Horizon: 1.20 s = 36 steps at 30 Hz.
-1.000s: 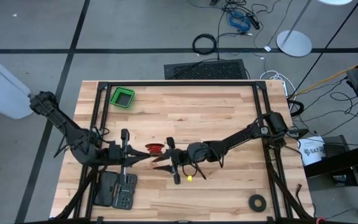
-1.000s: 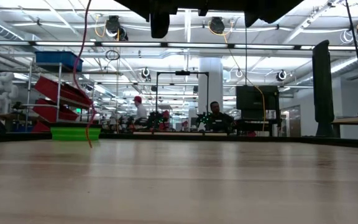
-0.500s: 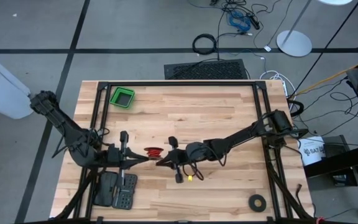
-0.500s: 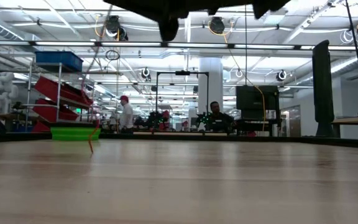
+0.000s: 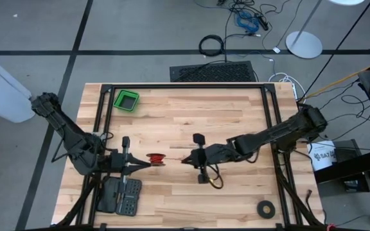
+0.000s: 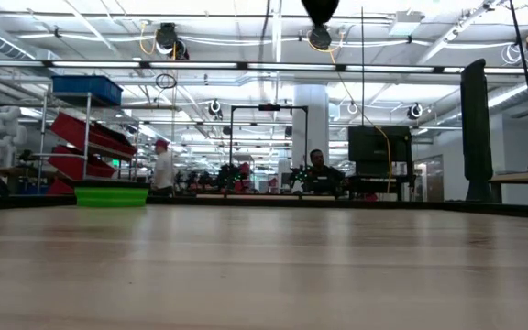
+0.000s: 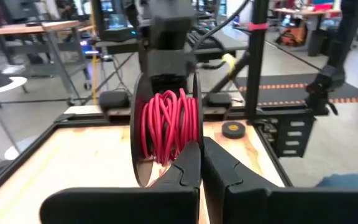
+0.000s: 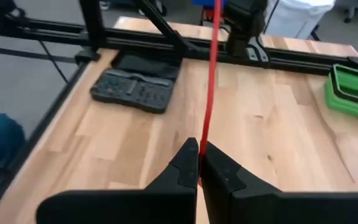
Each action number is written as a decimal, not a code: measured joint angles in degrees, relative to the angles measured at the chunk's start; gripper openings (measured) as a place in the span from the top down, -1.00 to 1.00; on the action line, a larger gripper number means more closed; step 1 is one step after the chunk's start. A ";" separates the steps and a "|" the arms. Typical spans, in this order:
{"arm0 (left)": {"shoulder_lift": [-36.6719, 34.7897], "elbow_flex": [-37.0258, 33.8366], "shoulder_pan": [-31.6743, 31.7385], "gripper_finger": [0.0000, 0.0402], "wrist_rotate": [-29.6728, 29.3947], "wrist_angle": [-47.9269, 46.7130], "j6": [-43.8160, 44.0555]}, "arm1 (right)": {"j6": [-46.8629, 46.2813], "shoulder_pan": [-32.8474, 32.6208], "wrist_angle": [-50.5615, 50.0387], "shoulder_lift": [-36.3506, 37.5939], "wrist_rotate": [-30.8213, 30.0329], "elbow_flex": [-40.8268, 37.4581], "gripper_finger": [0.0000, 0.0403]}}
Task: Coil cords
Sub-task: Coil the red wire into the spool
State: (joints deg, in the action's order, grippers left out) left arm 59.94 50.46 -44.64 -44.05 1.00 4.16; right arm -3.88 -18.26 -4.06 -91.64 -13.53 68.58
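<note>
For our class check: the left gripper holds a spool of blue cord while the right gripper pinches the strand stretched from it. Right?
Not quite. The cord wound on the black spool in the left gripper is red, as the left wrist view shows; the right gripper does pinch its strand.

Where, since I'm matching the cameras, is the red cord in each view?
High: red cord, left of table centre.
Low: not visible.
Left wrist: coiled at centre, above the jaws.
Right wrist: straight strand rising from the jaws.
Landmark: green bin, in all but left wrist.
</note>
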 joint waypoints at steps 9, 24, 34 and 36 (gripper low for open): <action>0.00 0.00 0.01 1.00 -3.67 0.82 0.00 | -0.18 -2.14 -1.44 2.24 -0.07 0.02 1.00; 0.70 0.00 1.40 1.00 -0.37 -1.52 5.41 | 4.49 -4.04 -13.94 2.24 -9.64 9.70 1.00; 2.66 -0.02 4.67 1.00 10.15 -1.57 12.79 | 9.76 -3.98 -12.43 2.20 -17.04 9.70 1.00; 2.69 -0.02 4.94 1.00 11.07 -1.78 13.72 | 11.59 -3.98 -11.53 2.20 -18.00 9.70 1.00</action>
State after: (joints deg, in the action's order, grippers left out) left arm 62.63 50.43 -39.70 -32.98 -0.78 17.89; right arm 7.71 -22.24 -15.58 -89.45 -31.53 78.28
